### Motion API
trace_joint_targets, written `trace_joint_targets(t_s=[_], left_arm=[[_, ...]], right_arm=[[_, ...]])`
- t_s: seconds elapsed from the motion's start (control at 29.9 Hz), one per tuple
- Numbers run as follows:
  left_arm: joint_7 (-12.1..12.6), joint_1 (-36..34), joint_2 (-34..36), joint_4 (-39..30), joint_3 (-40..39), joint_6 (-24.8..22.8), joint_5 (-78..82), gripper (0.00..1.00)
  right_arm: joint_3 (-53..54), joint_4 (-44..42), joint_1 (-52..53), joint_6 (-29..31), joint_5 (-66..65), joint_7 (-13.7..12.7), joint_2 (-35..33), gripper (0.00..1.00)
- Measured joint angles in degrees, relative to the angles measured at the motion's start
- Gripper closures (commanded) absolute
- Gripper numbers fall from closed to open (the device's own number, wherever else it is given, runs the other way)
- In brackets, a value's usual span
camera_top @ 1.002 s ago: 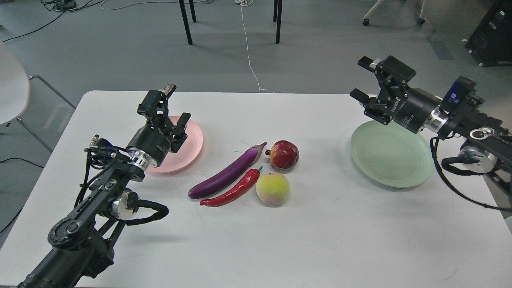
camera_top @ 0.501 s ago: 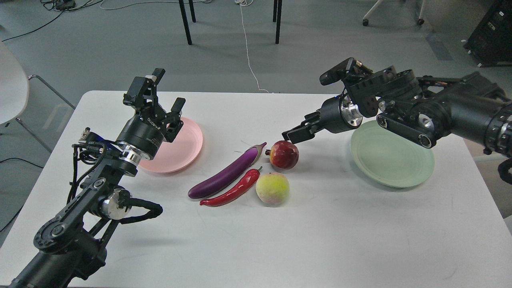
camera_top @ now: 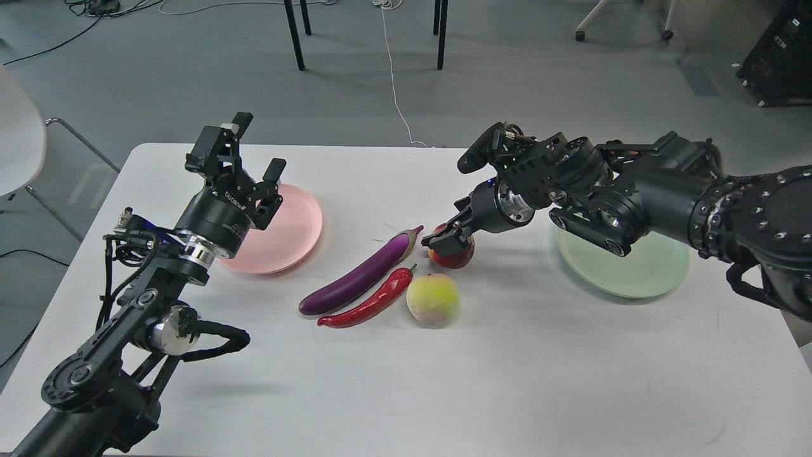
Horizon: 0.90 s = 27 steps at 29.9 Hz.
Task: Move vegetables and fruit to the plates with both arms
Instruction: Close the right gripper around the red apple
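The purple eggplant [camera_top: 361, 276] and the red chili pepper [camera_top: 374, 300] lie side by side at the table's middle. The yellow-green peach [camera_top: 432, 299] sits to their right. The dark-red pomegranate [camera_top: 453, 259] sits behind the peach, partly hidden. My right gripper [camera_top: 449, 240] is low over the pomegranate, its dark fingers spread on either side of the top. My left gripper [camera_top: 257, 145] is open and empty, raised above the left rim of the pink plate [camera_top: 298, 235]. The green plate [camera_top: 641, 276] lies at the right, partly under my right arm.
The white table [camera_top: 507, 381] has bare surface along its front. A white chair [camera_top: 19, 139] stands past the left edge. Black table legs [camera_top: 295, 38] and floor cables lie behind the table.
My right arm swung from above the green plate leftward and down onto the pomegranate. My left gripper rose and drew slightly left, staying open. The fruit and vegetables have not moved.
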Motion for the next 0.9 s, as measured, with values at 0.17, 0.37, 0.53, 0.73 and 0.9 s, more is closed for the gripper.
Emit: trace_joint_targets(t_s=[0.17, 0.37, 0.53, 0.73, 0.9], left_arm=[[0.0, 0.0, 0.5, -0.3, 0.0, 0.0, 0.0, 0.02], [0.0, 0.0, 0.7, -0.4, 0.0, 0.0, 0.0, 0.02], [0.0, 0.0, 1.0, -0.4, 0.0, 0.0, 0.0, 0.02], [0.0, 0.0, 1.5, -0.4, -0.1, 0.0, 0.0, 0.02], [0.0, 0.0, 1.6, -0.6, -0.1, 0.0, 0.0, 0.02]], right_arm=[[-0.2, -0.9, -1.8, -1.6, 0.0, 0.0, 0.7, 0.05], [-3.1, -1.9, -2.7, -6.3, 0.0, 0.0, 1.7, 0.2], [-4.8, -2.2, -2.7, -7.7, 0.0, 0.0, 1.4, 0.57], [-5.7, -2.1, -2.1, -8.0, 0.0, 0.0, 1.0, 0.71], [-5.4, -1.8, 1.7, -10.5, 0.2, 0.0, -1.5, 0.7]])
